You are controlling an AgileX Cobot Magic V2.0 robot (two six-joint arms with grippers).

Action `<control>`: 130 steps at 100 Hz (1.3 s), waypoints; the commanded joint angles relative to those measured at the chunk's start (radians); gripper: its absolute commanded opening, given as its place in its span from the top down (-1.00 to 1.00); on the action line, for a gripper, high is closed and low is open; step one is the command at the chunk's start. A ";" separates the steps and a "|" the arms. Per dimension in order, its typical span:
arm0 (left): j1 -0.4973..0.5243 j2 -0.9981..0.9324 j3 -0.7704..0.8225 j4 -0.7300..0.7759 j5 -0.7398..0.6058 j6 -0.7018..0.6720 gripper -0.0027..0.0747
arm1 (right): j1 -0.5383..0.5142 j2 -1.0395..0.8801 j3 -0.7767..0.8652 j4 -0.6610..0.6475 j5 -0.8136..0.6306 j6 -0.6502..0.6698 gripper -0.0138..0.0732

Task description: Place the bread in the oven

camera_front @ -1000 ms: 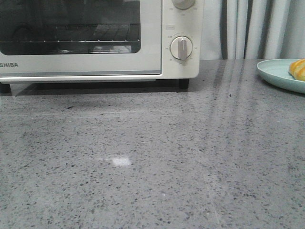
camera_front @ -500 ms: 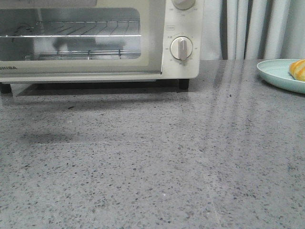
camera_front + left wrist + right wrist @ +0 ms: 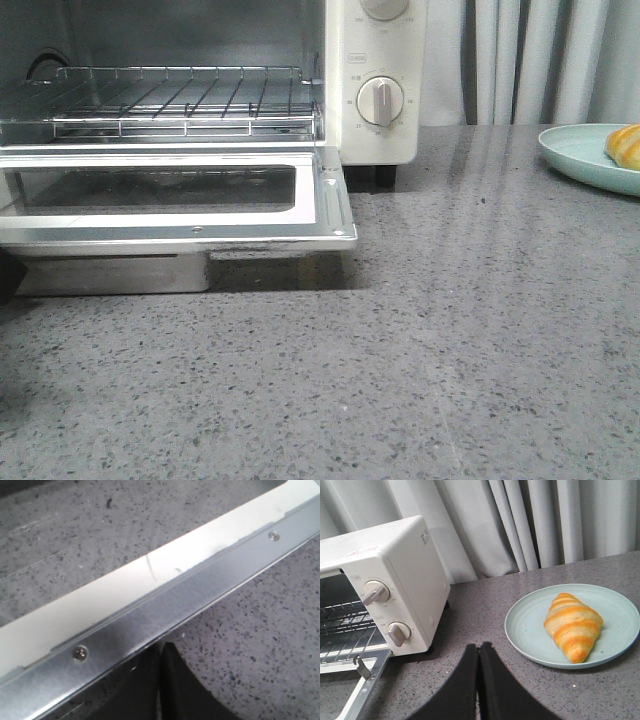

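In the front view your oven (image 3: 380, 80) has its door (image 3: 170, 205) dropped flat, the wire rack (image 3: 170, 95) bare and open to reach, so I judge the opening step done and the fetching of the bread not yet begun. The bread (image 3: 625, 145) shows only as a golden sliver on the pale green plate (image 3: 580, 155), well apart from the oven on its knob side; a dark piece of the left gripper appears at the left edge of this view. In the left wrist view the left gripper (image 3: 161, 680) sits just under the metal edge of the lowered door (image 3: 165, 615), its dark fingers (image 3: 187, 690) pressed together with nothing between them — you can see only speckled counter (image 3: 260, 630) beyond. In the right wrist view the right gripper (image 3: 479, 680) hangs over the counter between the oven (image 3: 395, 580) and the plate (image 3: 530, 630), fingers (image 3: 492, 685) likewise pressed together and empty. The bread (image 3: 572, 625) lies whole on the plate (image 3: 530, 630), its tapered end pointing toward the near rim, away from the oven. Your next move, as I read it, belongs to the right arm: spread the fingers, come down over the thick middle of the bread rather than the tip, and grip softly — a roll like this would probably dent or slip if squeezed hard.
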 commanded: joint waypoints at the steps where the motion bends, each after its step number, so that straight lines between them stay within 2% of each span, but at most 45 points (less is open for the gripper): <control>1: 0.006 -0.011 -0.027 -0.026 -0.123 -0.001 0.99 | 0.001 0.017 -0.032 0.025 -0.072 -0.005 0.80; 18: 0.006 -0.021 -0.030 -0.043 -0.119 -0.001 0.99 | 0.001 0.017 -0.032 0.034 -0.071 -0.005 0.80; 32: 0.006 -0.111 -0.030 -0.077 -0.118 -0.001 0.99 | 0.001 0.017 -0.057 0.027 -0.068 -0.005 0.80; 61: 0.006 -0.462 -0.030 -0.174 -0.118 -0.001 0.99 | 0.001 0.057 -0.189 -0.171 -0.019 -0.007 0.79; 83: 0.006 -0.686 -0.030 -0.174 -0.102 -0.001 0.99 | 0.001 0.200 -0.321 -0.186 0.043 -0.007 0.78; 92: 0.006 -0.738 -0.030 -0.174 -0.086 -0.001 0.99 | 0.001 0.277 -0.375 -0.186 0.086 -0.007 0.60; 105: 0.006 -0.755 -0.030 -0.172 -0.052 -0.001 0.99 | 0.001 0.418 -0.456 -0.186 0.141 -0.007 0.12; 112: 0.006 -0.755 -0.030 -0.170 -0.037 -0.001 0.99 | 0.001 0.496 -0.502 -0.196 0.170 -0.007 -0.07; 130: 0.006 -0.755 -0.030 -0.170 -0.027 -0.001 0.99 | 0.001 0.690 -0.597 -0.268 0.242 -0.003 -0.12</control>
